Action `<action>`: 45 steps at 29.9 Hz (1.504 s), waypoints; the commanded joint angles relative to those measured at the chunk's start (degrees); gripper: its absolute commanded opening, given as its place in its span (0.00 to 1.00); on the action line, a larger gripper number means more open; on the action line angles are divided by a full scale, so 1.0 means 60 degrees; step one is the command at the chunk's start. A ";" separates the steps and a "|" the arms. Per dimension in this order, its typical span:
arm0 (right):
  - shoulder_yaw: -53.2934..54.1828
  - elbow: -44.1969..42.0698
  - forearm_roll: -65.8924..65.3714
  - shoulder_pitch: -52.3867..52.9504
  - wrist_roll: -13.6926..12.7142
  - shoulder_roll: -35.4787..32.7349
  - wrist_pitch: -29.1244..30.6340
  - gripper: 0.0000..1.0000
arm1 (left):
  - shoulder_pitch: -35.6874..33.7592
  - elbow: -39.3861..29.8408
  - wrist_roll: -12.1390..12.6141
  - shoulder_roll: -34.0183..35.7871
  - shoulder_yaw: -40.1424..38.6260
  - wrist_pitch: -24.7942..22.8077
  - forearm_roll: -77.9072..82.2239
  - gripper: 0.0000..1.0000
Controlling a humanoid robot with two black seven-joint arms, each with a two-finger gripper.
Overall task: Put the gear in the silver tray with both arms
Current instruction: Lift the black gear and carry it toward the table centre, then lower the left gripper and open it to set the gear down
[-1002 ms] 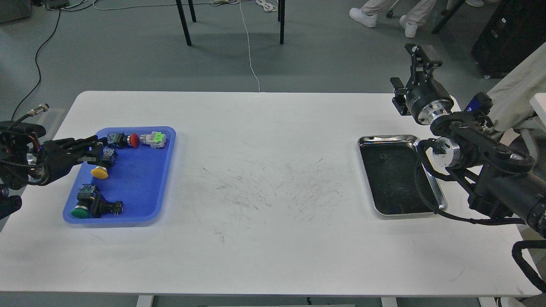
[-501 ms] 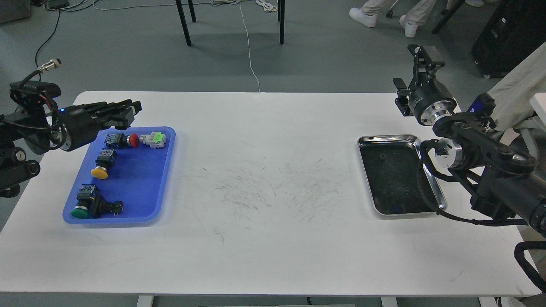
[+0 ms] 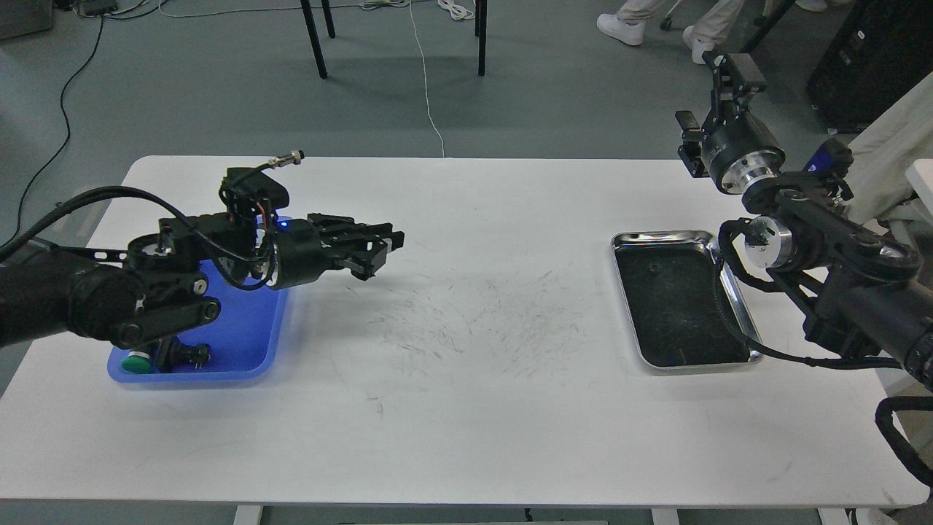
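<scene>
The gear is a set of push-button switch parts in the blue tray (image 3: 251, 324) at the left. Only a green-capped one (image 3: 135, 362) and a black one (image 3: 191, 355) show; my left arm hides the others. My left gripper (image 3: 390, 250) hovers right of the blue tray, pointing toward the table's middle, its fingers slightly apart with nothing between them. The silver tray (image 3: 660, 235) lies empty at the right. My right gripper (image 3: 735, 67) points up and away past the table's far right corner; its fingers cannot be told apart.
The white table (image 3: 466, 408) has scuff marks in its middle. Black chair legs (image 3: 317, 44) and a white cable (image 3: 426, 87) are on the floor behind it. A person's feet (image 3: 656, 25) show at the back right. My right arm's elbow overhangs the silver tray's right rim.
My left arm rose from the blue tray and swung right across it, so its gripper now hangs beyond the tray's right edge. My right gripper lifted slightly up and right.
</scene>
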 commanded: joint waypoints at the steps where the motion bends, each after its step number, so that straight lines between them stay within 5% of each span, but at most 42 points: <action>1: 0.0506 -0.0014 0.0035 -0.0170 -0.0028 0.0050 -0.0021 0.94 | 0.0024 0.0403 0.0000 -0.0985 0.0277 -0.0001 0.0016 0.08; 20: 0.0463 -0.0014 0.0020 -0.0258 -0.0028 0.0094 -0.0021 0.94 | 0.0068 0.1648 0.0000 -0.4121 0.0952 0.0101 0.0002 0.08; 45: 0.0156 -0.0029 -0.0039 -0.0287 -0.0028 0.0080 -0.0021 0.94 | 0.0727 0.2557 0.0000 -0.4137 0.1025 0.0497 0.0001 0.09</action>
